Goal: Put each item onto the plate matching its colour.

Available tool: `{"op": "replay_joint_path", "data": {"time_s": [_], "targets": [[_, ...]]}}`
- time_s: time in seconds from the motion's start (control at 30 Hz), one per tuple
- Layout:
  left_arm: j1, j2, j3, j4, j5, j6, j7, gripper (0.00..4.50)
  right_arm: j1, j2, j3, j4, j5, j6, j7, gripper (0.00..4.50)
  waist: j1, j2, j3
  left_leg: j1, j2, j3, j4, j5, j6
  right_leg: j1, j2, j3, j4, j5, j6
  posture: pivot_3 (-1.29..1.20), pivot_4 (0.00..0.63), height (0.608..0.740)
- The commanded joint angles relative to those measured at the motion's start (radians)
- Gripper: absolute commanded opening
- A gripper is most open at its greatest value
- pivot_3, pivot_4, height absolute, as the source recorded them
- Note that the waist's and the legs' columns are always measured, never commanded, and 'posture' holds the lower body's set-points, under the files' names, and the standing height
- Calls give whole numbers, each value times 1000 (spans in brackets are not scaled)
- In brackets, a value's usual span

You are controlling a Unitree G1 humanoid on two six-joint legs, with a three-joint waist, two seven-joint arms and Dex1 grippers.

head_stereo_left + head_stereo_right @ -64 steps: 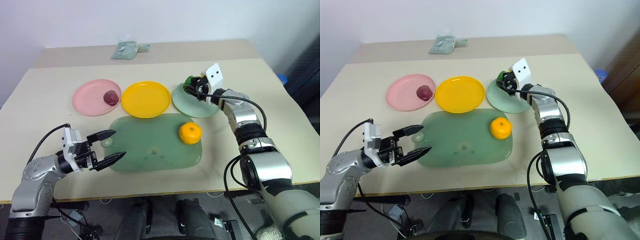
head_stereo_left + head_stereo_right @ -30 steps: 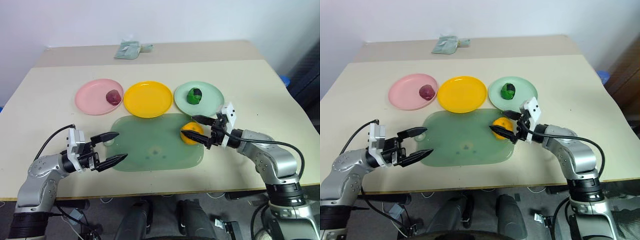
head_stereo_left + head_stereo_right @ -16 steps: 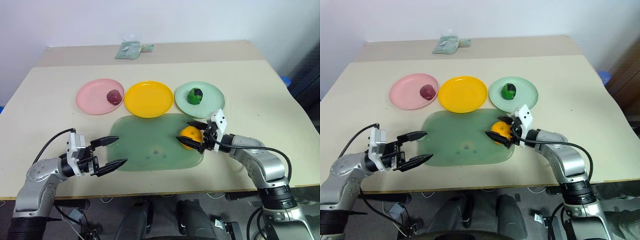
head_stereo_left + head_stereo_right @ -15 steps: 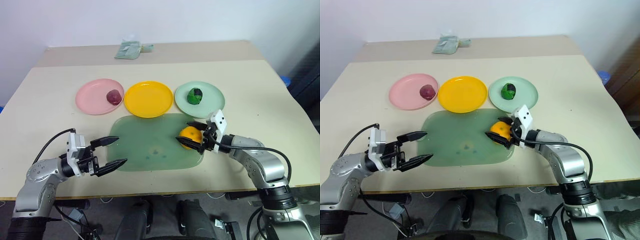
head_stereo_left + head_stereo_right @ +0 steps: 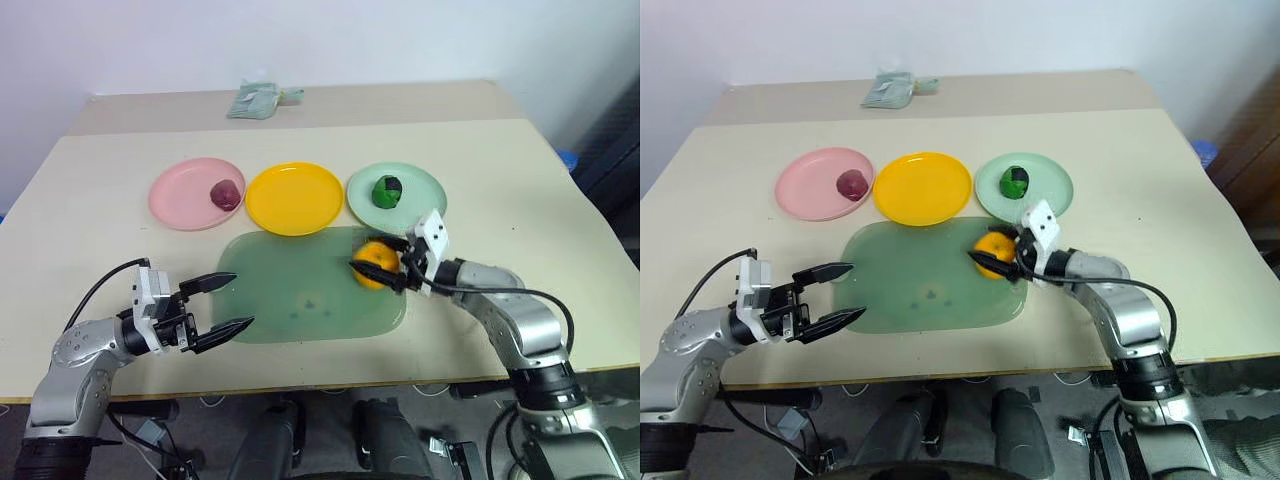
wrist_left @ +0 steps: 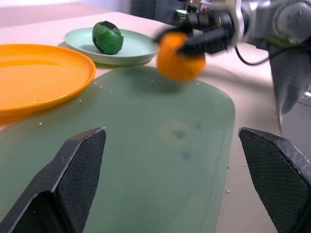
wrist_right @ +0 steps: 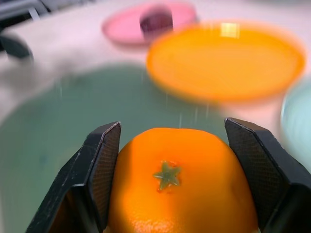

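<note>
Since half a second ago the right gripper [image 5: 997, 262] has closed on the bright orange round fruit [image 5: 373, 264] and lifted it just above the translucent green mat [image 5: 290, 295], pinching its firm, smooth, probably light sides, while the left gripper [image 5: 220, 302] stays spread.

Lab-like room: bare beige table [image 5: 520, 180], plain white wall [image 5: 330, 40].

The right hand [image 5: 384, 270] reaches in from the right side with its forearm low and the wrist angled toward the left, its two black fingers [image 7: 104, 165] pressed against either side of the orange fruit [image 7: 182, 189]. The left hand [image 5: 222, 303] hangs at the near left, pointing rightward, fingers [image 6: 80, 165] spread wide apart and holding nothing.
</note>
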State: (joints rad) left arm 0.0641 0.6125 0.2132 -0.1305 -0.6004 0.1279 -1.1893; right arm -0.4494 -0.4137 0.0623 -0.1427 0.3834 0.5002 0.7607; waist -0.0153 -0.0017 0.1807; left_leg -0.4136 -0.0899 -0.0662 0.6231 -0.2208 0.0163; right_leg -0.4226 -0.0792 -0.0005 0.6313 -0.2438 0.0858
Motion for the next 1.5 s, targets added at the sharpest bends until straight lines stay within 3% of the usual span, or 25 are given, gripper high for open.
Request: {"op": "replay_joint_path", "data": {"time_s": [0.03,0.3,0.5,0.63,0.77,0.93,1.13,1.27,1.4,1.5], "targets": [[2,-13,25,-32,-24,11,39,4500,-124,82,24,81,-53,-85,-67,3176,2,0,0,0,0,0,0,0,0,0,0,0,0,0,0,0,150,740],[-16,-70,36,-16,74,-20,252,4500,-510,325,59,784,-234,-448,-198,3176,-1,0,0,1,-1,0,0,0,-1,-2,1,0,1,2,1,0,150,740],[3,-91,47,-82,110,-21,366,4500,-725,427,25,1261,-297,-670,-260,3176,-6,0,0,1,-1,0,-2,1,-2,-3,1,-1,3,3,1,0,150,740],[14,-92,48,-119,121,18,440,4500,-760,450,23,1380,-344,-734,-294,4437,-5,0,0,1,0,0,-3,2,-4,-3,2,0,4,3,1,0,150,740],[7,-102,40,-145,137,16,491,4500,-749,443,7,1388,-363,-786,-297,4437,-6,0,0,1,-1,0,-3,3,-5,-4,2,0,5,3,1,0,150,740],[-22,-94,9,-89,149,-64,413,4500,-594,345,-34,1134,-303,-805,-144,4437,2,0,0,1,-1,0,-2,3,-5,-4,2,0,7,3,1,0,150,740],[-21,-76,28,-50,122,-57,366,4500,-114,99,-50,275,-175,-455,-18,4437,5,0,0,1,-1,-1,-1,2,-3,-3,1,-1,6,3,1,0,150,740],[-11,-26,61,-55,75,-25,308,4500,202,-66,-166,-139,-52,-223,-29,4437,2,0,0,1,0,0,-2,2,-3,-3,1,0,6,3,1,0,150,740],[7,14,85,-72,39,-1,265,4500,478,-138,-340,-363,51,-104,-61,4437,6,0,-1,2,1,0,-2,2,-3,-2,1,0,6,0,-3,0,150,740],[4,20,77,-80,24,23,258,4500,563,-137,-399,-425,93,-73,-91,4437,6,0,-1,2,2,0,-1,2,-3,2,1,-1,1,0,-3,0,150,740]]}}
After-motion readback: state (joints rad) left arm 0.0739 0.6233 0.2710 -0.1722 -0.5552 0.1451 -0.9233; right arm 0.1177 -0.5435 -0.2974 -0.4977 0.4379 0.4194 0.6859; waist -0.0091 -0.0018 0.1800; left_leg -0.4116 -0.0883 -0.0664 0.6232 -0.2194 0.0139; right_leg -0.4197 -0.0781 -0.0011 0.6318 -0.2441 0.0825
